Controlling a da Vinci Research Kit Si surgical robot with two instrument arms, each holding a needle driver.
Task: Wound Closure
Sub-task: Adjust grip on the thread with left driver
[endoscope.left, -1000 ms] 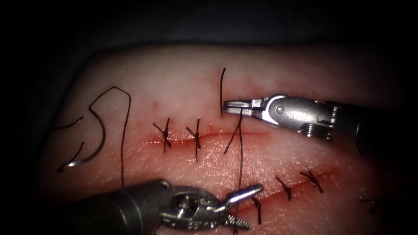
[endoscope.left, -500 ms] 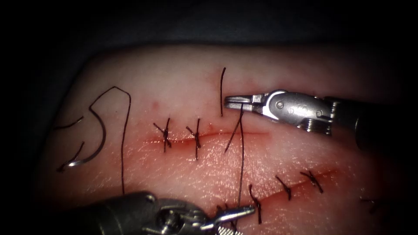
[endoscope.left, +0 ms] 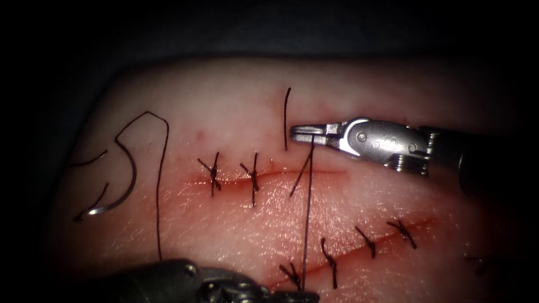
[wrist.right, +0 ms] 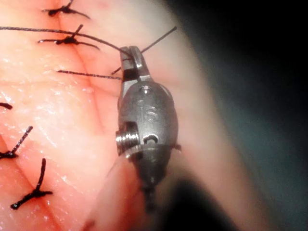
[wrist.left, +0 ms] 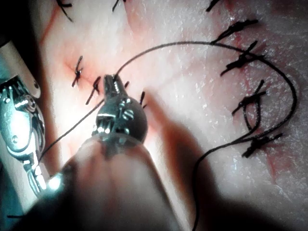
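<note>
**Endoscope view:** Noting right pincer (endoscope.left: 293,133) clenched on the thread (endoscope.left: 306,224), just past the cut (endoscope.left: 281,173) toward 12 o'clock. Tracing one straight strand from there toward 6 o'clock, across the cut, down to left pincer (endoscope.left: 297,294). Judging the opposed grips as holding tension on the strand across the cut. Finding the needle (endoscope.left: 133,179) at 9 o'clock, lying free on the tissue (endoscope.left: 224,95), well left of the cut and in neither pincer. Probably parked clear of the strands.

**Left wrist view:** Seeing left pincer (wrist.left: 114,79) closed on the thread (wrist.left: 192,43), with slack looping away past finished stitches (wrist.left: 250,101).

**Right wrist view:** Confirming right pincer (wrist.right: 132,52) shut on the thread (wrist.right: 48,31), a short tail sticking out beyond the tip.
</note>
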